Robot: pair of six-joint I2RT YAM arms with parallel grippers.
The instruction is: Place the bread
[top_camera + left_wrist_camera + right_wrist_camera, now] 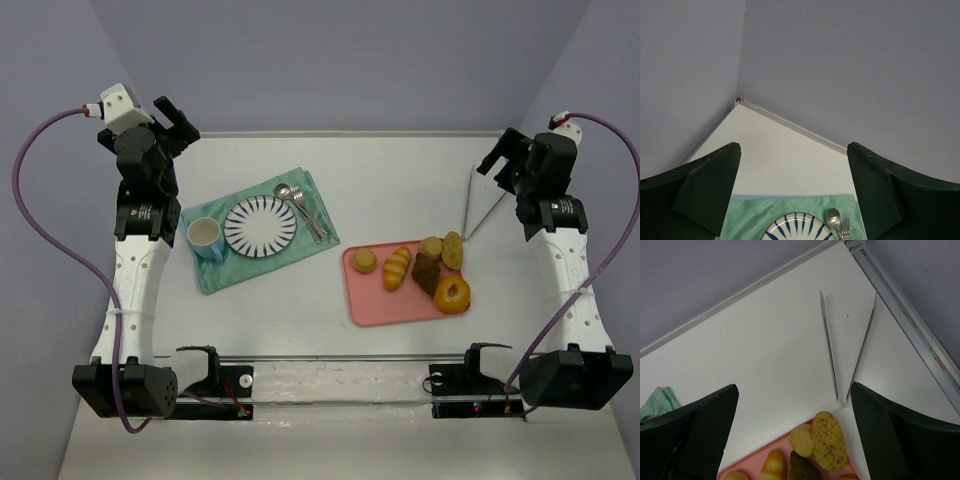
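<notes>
Over a white table, two arms held high at the far corners: the left gripper above the far left, fingers wide apart and gripping nothing; the right gripper above the far right, likewise spread wide and empty, looking down on the tray's far end. At left, a green cloth laid with a striped plate, a cup and a spoon and fork. At right, a pink tray of baked goods, with metal tongs lying just beyond its far corner. Resting at the tray's left end, the bread, a small round golden bun, just beside a striped yellow roll and well apart from the orange ring doughnut at the near right. Untouched, by the look of it: the opening step, the approach, with the pick not yet begun. Probably bound for the plate, though left unsaid in the task. Calls next for bringing the nearer right gripper down to the metal tongs, setting the open fingers either side of them, keeping clear of the baked goods close by, and closing firmly enough to hold them before lifting away.
</notes>
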